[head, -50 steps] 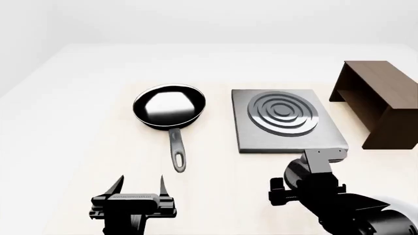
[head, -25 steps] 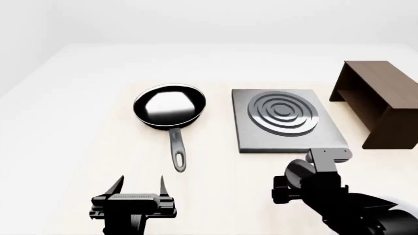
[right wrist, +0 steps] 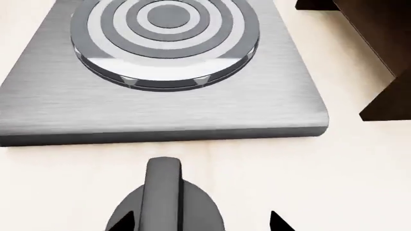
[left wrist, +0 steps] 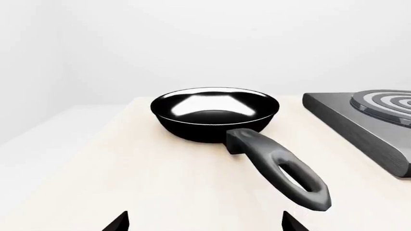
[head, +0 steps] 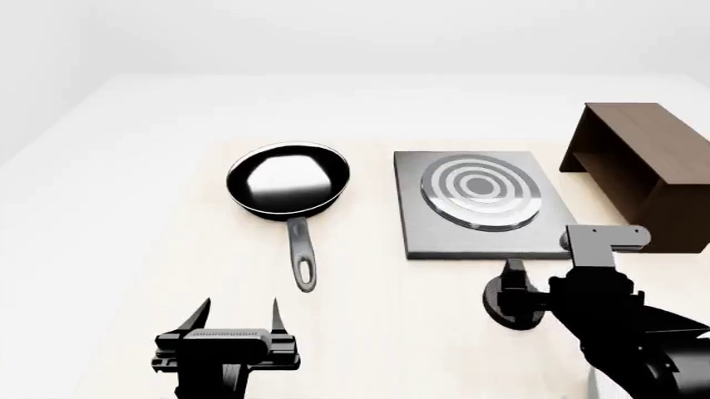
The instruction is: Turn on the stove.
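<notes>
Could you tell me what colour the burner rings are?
Whitish and dark grey, alternating, on the stove; clearest in the right wrist view.

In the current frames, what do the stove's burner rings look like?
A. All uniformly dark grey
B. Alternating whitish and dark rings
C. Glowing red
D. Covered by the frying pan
B. On the stove, the burner rings alternate whitish and dark bands in both the head view and the right wrist view; the frying pan sits apart on the table, beside the slab.
</notes>
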`<state>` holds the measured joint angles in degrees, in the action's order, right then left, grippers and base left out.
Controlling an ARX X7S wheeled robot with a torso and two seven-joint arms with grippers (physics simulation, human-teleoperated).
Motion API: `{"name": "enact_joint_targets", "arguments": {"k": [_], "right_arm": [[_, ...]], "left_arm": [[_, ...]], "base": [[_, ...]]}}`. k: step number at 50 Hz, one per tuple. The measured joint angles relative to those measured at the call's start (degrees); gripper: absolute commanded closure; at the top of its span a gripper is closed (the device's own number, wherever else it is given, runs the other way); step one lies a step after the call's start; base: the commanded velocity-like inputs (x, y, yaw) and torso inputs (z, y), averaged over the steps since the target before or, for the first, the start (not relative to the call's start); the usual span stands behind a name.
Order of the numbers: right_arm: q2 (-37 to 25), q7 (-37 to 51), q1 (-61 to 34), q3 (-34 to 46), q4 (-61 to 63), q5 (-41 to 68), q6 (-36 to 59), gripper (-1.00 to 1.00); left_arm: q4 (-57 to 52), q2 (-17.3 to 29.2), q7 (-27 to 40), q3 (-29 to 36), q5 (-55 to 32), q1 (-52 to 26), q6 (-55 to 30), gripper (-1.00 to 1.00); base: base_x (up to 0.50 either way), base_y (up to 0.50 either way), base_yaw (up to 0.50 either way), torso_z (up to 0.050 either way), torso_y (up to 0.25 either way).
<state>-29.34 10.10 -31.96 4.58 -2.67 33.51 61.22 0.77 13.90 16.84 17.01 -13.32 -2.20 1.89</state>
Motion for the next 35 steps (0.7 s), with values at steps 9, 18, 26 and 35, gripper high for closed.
{"name": "enact_joint_targets", "arguments": {"k": [9,18,26,35], "right_arm": [[0.6,0.3,-2.5,-0.3,1.1,0.0,0.9,-1.00],[1.7,-0.6,-2.9,-3.5,3.9,2.2,-0.9,-1.00],[3.3,-2.5,-1.3,-5.4,4.9,1.9,-7.9,-1.00],[6.1,-6.1,2.0,-7.2,3.7,-1.0,-23.0,-1.00]], "left_arm": [[0.0,0.1,0.2,0.2,-0.2,0.0,0.2,-1.00],[0.1,0.3,0.3,0.4,-0.3,-0.1,0.4,-1.00],[0.1,0.4,0.5,0.5,-0.5,-0.1,0.5,-1.00],[0.2,0.5,0.6,0.7,-0.6,-0.2,0.5,-1.00]], "base": [[0.00,0.00,0.00,0.000,0.000],[0.00,0.00,0.00,0.000,0.000],[0.00,0.00,0.00,0.000,0.000],[0.00,0.00,0.00,0.000,0.000]]}}
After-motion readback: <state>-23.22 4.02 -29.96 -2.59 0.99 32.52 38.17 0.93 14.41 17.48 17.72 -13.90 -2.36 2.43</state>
